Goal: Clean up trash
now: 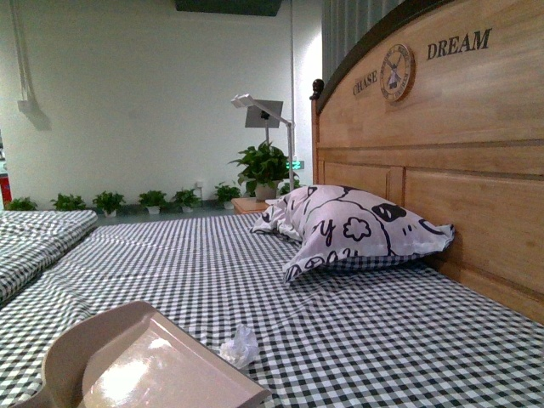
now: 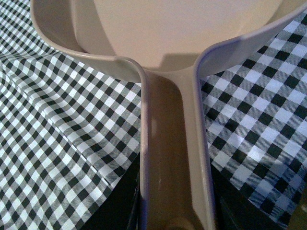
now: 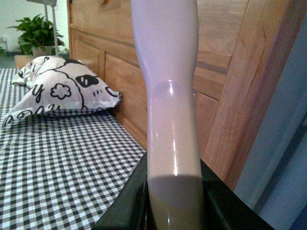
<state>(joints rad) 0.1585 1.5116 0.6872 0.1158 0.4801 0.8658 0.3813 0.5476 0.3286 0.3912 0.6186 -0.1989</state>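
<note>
A: Entry, target item. What does the trash (image 1: 240, 347) look like?

B: A small crumpled wad, white and partly see-through like thin plastic wrap, with raised wrinkly peaks. Much smaller than the pillow (image 1: 348, 229).

A: Position?

B: It lies on the checked sheet (image 1: 382, 340), just beside the outer rim of the dustpan (image 1: 153, 365) and outside the pan. I cannot tell if it touches the rim. The pillow is well apart from it, further back against the headboard (image 1: 459, 170).

A: Left gripper (image 2: 175, 215)?

B: Clamped on the dustpan's handle. A dark finger (image 2: 112, 201) sits tight against each side of the beige handle. The frame edge cuts off the fingers, so only their tips show.

A: Right gripper (image 3: 175, 201)?

B: Closed round a pale handle (image 3: 168, 72), with dark fingers (image 3: 127, 206) pressed to both sides of it. The handle's far end runs out of the frame, so I cannot say what tool it belongs to.

A: Anything else hidden or cut off?

B: Front view: the dustpan's near part and handle fall below the frame, and neither arm shows. The trash appears in neither wrist view. In the left wrist view the pan's far lip is cropped. The wad's underside is not visible
</note>
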